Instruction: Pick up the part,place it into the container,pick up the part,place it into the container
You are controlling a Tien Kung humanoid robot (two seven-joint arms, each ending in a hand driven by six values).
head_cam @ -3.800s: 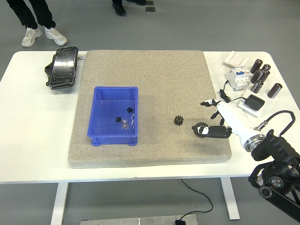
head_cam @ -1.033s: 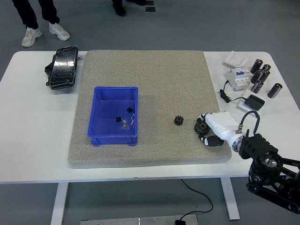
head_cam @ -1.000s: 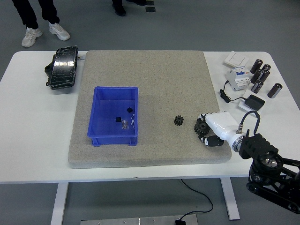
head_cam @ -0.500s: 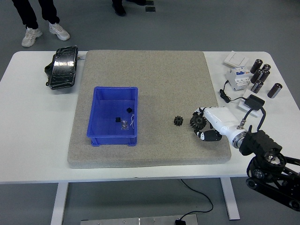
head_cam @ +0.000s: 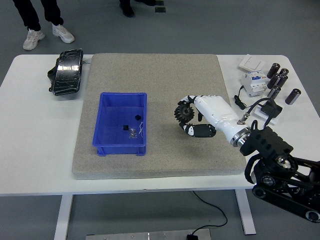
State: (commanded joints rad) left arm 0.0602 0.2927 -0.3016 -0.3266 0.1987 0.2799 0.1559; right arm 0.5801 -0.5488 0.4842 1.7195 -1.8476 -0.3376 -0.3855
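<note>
My right hand (head_cam: 189, 120) hangs over the middle of the grey mat (head_cam: 160, 70), its fingers shut on a large black gear (head_cam: 183, 113). It is a short way right of the blue container (head_cam: 121, 94), which stands on the mat's left half. A few small dark and metal parts (head_cam: 132, 131) lie on the container's floor. The second, smaller gear seen earlier on the mat is hidden under the hand. The left arm does not show.
A black case (head_cam: 66, 72) lies at the table's far left. At the far right stand a breaker (head_cam: 253, 82), a white switch plate (head_cam: 251, 62), several dark cylinders (head_cam: 278, 80) and a black adapter (head_cam: 270, 108) with its cable. A person's legs (head_cam: 37, 20) are beyond the table.
The right hand closed on the large gear near the mat's right edge, lifted it and carried it left toward the container; it now covers the spot where the small gear lay.
</note>
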